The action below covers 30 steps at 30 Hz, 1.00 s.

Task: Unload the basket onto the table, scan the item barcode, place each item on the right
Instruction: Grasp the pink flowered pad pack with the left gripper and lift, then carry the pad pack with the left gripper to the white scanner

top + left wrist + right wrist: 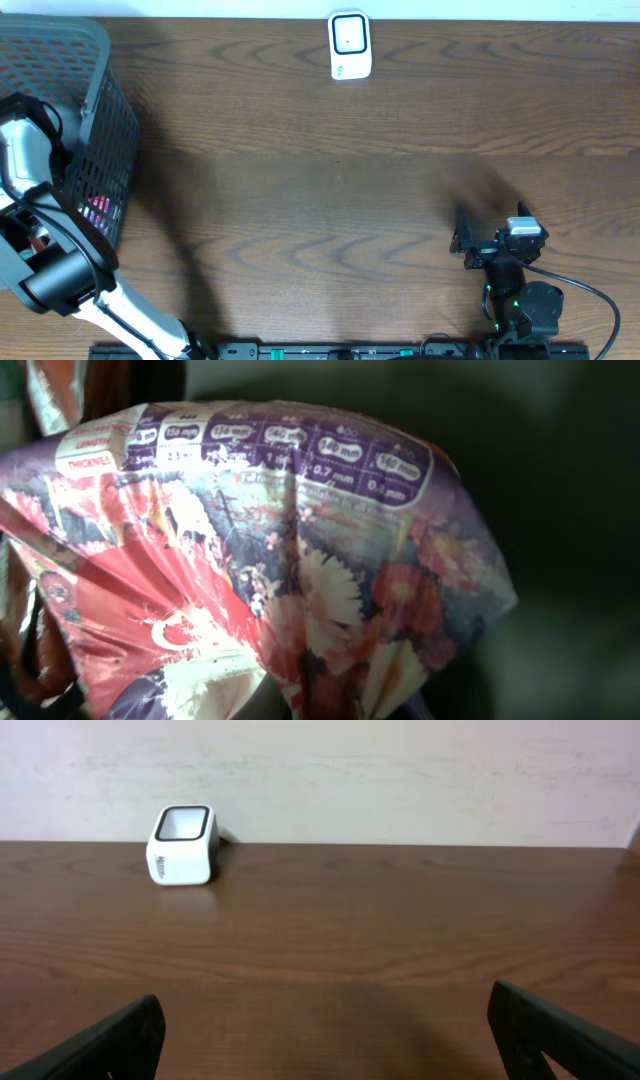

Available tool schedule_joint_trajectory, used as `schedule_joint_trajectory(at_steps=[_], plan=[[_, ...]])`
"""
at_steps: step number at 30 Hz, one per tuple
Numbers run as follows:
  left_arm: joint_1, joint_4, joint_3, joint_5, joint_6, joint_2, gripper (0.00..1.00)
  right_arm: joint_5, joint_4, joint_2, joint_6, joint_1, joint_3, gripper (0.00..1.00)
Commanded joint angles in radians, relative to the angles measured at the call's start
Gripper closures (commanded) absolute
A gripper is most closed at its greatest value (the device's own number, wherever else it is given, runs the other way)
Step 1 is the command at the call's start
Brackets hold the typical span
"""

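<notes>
On the brown desk (330,200) a grey mesh basket (105,120) sits at the left edge; inside it the left fingers are closed on the crumpled floral packet (300,580). The right fingers (560,1035) stand wide apart near the front edge, holding nothing, well apart from the white scanner (350,46) at the back.

Overhead looks down; right wrist looks level at their shared scanner (183,845).

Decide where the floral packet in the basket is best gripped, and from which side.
Pinch the floral packet at its gathered edge, where the creases converge; the thin film should flatten easily in a pinch. Come down from above through the open top of the basket, since its mesh walls likely block a sideways approach.
</notes>
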Motion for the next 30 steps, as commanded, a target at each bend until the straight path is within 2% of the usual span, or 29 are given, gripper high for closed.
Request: schedule_joint_trajectory(at_steps=[1, 9, 17, 21, 26, 30], plan=[[0.0, -0.028, 0.058, 0.028, -0.001, -0.059, 0.93, -0.003, 0.002, -0.008, 0.018, -0.003, -0.005, 0.01], [0.0, 0.027, 0.072, 0.13, -0.005, -0.335, 0.93, -0.003, 0.002, -0.008, 0.018, -0.003, -0.005, 0.01], [0.0, 0.143, 0.072, 0.137, -0.095, -0.627, 0.93, -0.003, 0.002, -0.008, 0.018, -0.003, -0.005, 0.01], [0.0, 0.216, 0.072, 0.156, -0.098, -0.77, 0.93, -0.003, 0.002, -0.008, 0.018, -0.003, -0.005, 0.01], [-0.018, 0.282, 0.072, 0.303, -0.098, -0.874, 0.93, -0.003, 0.002, -0.008, 0.018, -0.003, -0.005, 0.01], [-0.112, 0.309, 0.072, 0.346, -0.084, -0.908, 0.93, -0.003, 0.002, -0.008, 0.018, -0.003, -0.005, 0.01]])
